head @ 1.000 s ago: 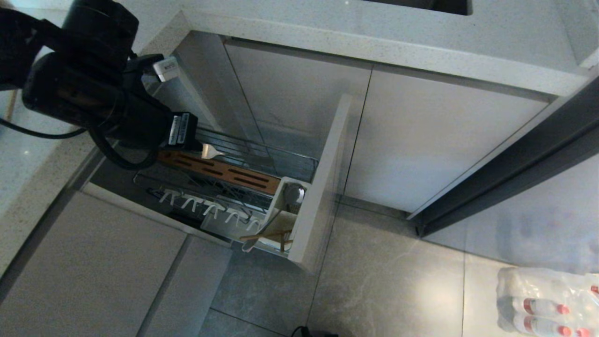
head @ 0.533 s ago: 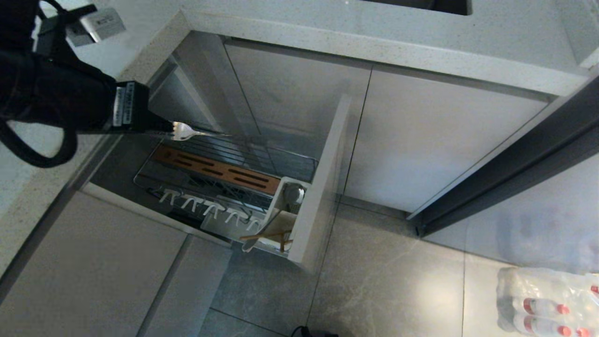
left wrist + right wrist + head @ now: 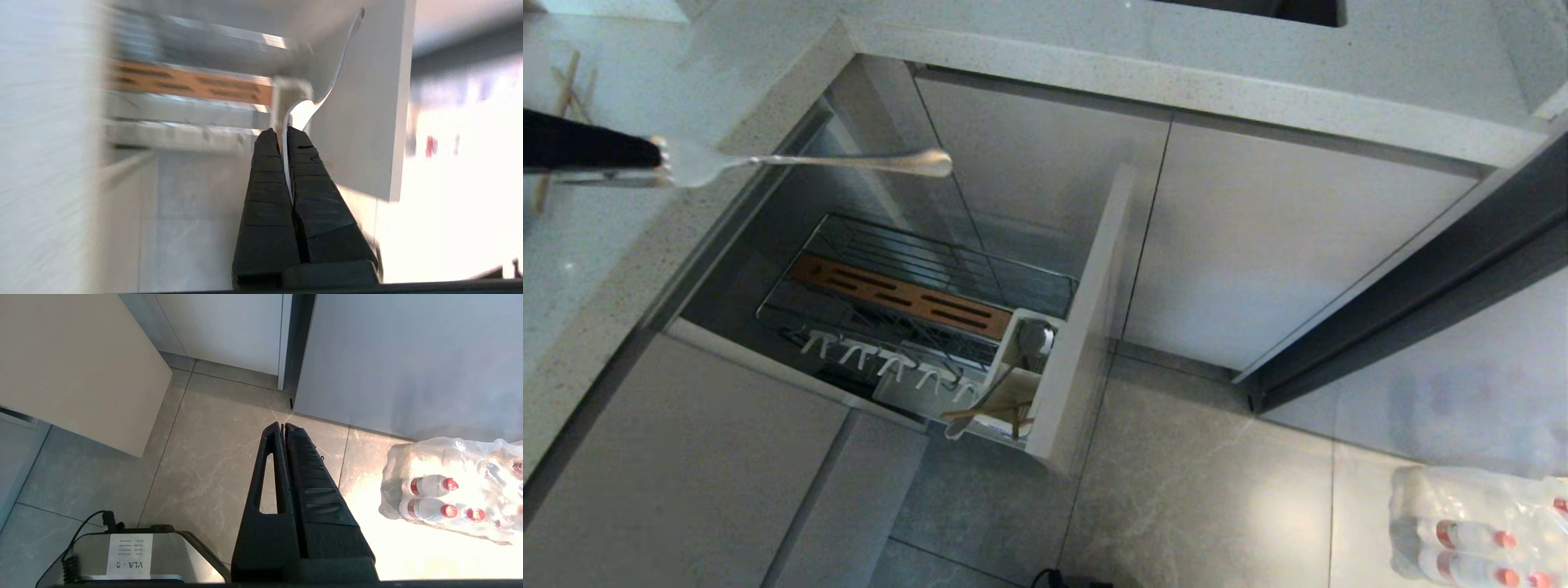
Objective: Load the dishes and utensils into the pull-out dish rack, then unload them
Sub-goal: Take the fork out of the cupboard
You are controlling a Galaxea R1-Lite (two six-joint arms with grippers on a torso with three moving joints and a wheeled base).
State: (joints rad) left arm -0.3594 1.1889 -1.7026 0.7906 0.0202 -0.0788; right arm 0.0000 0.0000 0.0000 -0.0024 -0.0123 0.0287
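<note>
Where the head view looks down at the kitchen corner, these lines hold:

Left gripper [image 3: 658, 157]: at the left edge of the head view, above the speckled grey countertop [image 3: 1094, 57], its black fingers [image 3: 265, 171] clenched on the tined end of the long-handled shiny silver metal fork [image 3: 849, 162].

Fork axis: near level, long axis running across the head view; the tined head sits at the gripper and the rounded handle tip points toward the right, out over the open cabinet bay (well above the rack, touching nothing else).

Pull-out dish rack [image 3: 915, 278]: chrome wire basket drawn out of the cabinet, with a slotted brown wooden strip [image 3: 903, 296] lying along its length, a row of white plastic hooks [image 3: 882, 363] on the nearer rail and a beige front panel [image 3: 1086, 327] standing at its outer end.

White utensil cup [image 3: 1013, 384]: just inside the front panel; thin light-brown wooden chopsticks [image 3: 988, 411] lie tilted in it, one crossing another.

Further chopsticks [image 3: 560, 106]: on the countertop at the far left, partly behind the left gripper.

Right gripper [image 3: 284, 426]: hanging over the grey tiled floor [image 3: 212, 449], fingers pressed together on nothing, near a shrink-wrapped pack of red-capped bottles [image 3: 449, 494].
</note>
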